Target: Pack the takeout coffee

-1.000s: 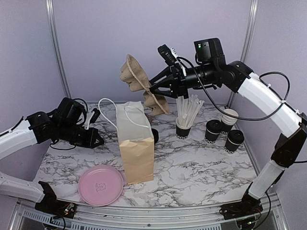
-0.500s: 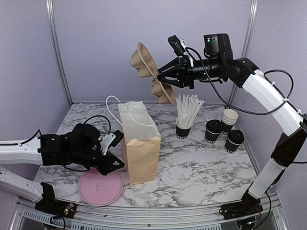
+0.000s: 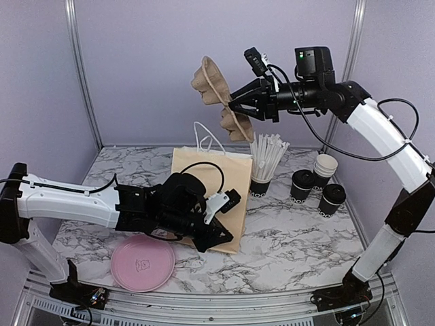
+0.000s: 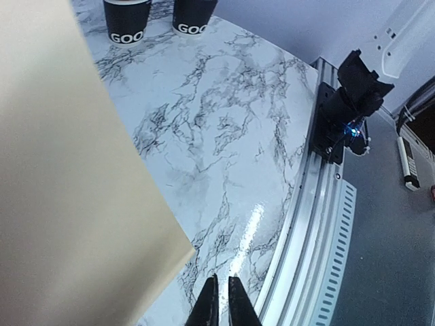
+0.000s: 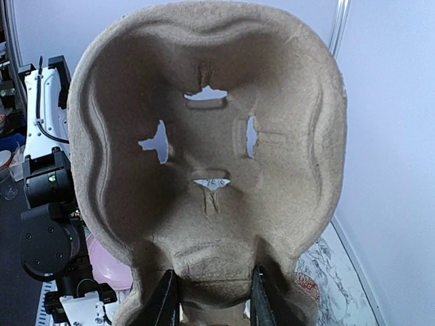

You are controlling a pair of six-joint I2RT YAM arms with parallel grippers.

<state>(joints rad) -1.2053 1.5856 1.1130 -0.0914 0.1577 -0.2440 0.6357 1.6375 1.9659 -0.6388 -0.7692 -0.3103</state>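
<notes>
Two lidded black takeout coffee cups stand at the right rear of the table, with an open cup behind them. The left wrist view catches the lettered bases of two black cups. My right gripper is high above the table, shut on the brown pulp carrier, which fills the right wrist view with the fingers clamped on its narrow middle. My left gripper is low in front of the paper bag, shut and empty, just beside the bag's corner.
A black cup of white straws stands right of the bag. A pink plate lies at the front left. The table's metal front rail and the right arm's base are near the left gripper.
My left arm has swung from the far left across to the front of the bag. The bag has turned its broad face forward and leans. The right gripper and carrier moved slightly right.
</notes>
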